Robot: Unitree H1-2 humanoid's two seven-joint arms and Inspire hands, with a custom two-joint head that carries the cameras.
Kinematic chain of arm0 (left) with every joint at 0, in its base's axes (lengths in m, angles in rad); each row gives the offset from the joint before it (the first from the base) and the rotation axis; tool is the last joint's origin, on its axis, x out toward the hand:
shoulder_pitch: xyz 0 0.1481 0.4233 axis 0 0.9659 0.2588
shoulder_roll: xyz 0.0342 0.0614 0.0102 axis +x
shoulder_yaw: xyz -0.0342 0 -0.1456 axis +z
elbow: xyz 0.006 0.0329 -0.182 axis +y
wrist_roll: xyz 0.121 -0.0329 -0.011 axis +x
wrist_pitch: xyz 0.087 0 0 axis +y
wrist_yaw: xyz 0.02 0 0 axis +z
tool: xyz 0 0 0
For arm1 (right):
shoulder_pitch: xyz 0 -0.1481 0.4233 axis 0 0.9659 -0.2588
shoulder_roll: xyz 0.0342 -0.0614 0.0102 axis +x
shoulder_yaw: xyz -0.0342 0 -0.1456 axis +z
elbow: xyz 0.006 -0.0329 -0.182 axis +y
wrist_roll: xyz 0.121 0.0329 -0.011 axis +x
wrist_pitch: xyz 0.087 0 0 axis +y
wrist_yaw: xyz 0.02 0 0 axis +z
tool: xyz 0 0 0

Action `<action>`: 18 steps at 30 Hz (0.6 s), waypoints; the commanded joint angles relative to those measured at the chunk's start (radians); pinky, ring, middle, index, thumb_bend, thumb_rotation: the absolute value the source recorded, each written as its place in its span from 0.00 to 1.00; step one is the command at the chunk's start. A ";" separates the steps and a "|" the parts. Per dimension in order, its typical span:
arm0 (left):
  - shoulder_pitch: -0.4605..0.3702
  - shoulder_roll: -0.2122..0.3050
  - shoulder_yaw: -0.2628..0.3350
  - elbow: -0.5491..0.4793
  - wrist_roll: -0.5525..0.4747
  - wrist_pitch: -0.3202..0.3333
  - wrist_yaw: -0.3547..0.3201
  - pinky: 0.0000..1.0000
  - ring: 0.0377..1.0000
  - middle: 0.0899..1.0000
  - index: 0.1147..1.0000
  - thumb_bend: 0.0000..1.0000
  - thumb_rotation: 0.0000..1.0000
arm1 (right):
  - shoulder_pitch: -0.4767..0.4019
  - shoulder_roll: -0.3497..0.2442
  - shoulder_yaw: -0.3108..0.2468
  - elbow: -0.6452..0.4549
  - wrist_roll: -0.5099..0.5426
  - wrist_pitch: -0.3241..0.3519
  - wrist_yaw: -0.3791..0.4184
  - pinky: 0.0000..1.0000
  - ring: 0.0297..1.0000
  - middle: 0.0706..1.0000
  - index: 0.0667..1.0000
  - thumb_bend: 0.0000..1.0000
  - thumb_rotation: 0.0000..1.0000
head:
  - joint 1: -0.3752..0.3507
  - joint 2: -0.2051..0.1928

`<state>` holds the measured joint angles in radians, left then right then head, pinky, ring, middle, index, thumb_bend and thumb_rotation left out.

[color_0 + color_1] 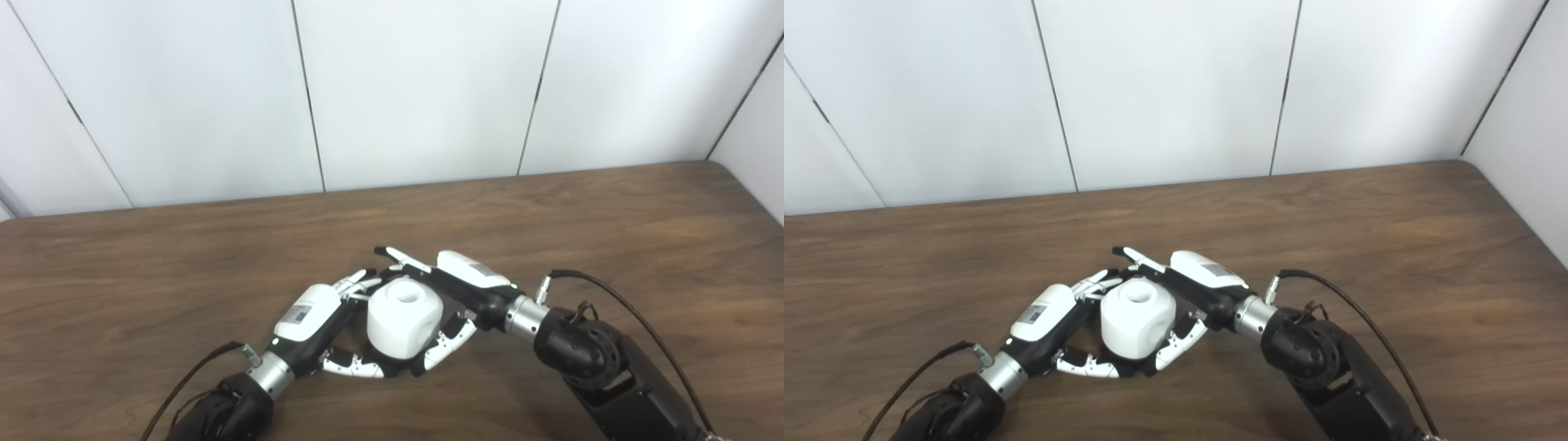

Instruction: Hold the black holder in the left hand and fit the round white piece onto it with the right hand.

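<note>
Left hand (315,321) fingers (355,367) curl under and behind the round white piece (404,324); right hand (465,285) fingers (450,340) wrap its other side. Both are closed on it, low over the worktop (612,233). Black holder is probably hidden beneath. Fitting step underway: next, press down squarely. The piece's top hole looks empty.

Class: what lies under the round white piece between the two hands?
The white piece hides what is beneath it. Only a dark sliver shows at its base, perhaps the holder; both hands' fingers curl around there.
</note>
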<state>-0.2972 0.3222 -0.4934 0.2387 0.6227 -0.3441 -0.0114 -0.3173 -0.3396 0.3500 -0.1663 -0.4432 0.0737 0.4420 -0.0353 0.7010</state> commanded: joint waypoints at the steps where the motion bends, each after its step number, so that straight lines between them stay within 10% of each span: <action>1: 0.062 0.004 -0.047 0.059 0.051 0.040 -0.072 0.91 0.97 0.88 0.41 0.52 0.06 | -0.017 -0.012 -0.018 -0.033 0.026 0.000 0.010 0.64 0.79 0.88 1.00 0.94 0.24 | 0.002 0.001; 18: 0.050 0.003 -0.043 0.076 0.042 0.040 -0.077 0.91 0.97 0.88 0.41 0.52 0.06 | -0.032 -0.046 -0.137 -0.100 0.213 -0.034 0.030 0.67 0.83 0.96 1.00 0.95 0.24 | 0.010 0.002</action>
<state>-0.2987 0.3208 -0.4934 0.2396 0.6236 -0.3439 -0.0098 -0.3150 -0.3690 0.2312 -0.2262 -0.2531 0.0716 0.4787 -0.0245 0.7026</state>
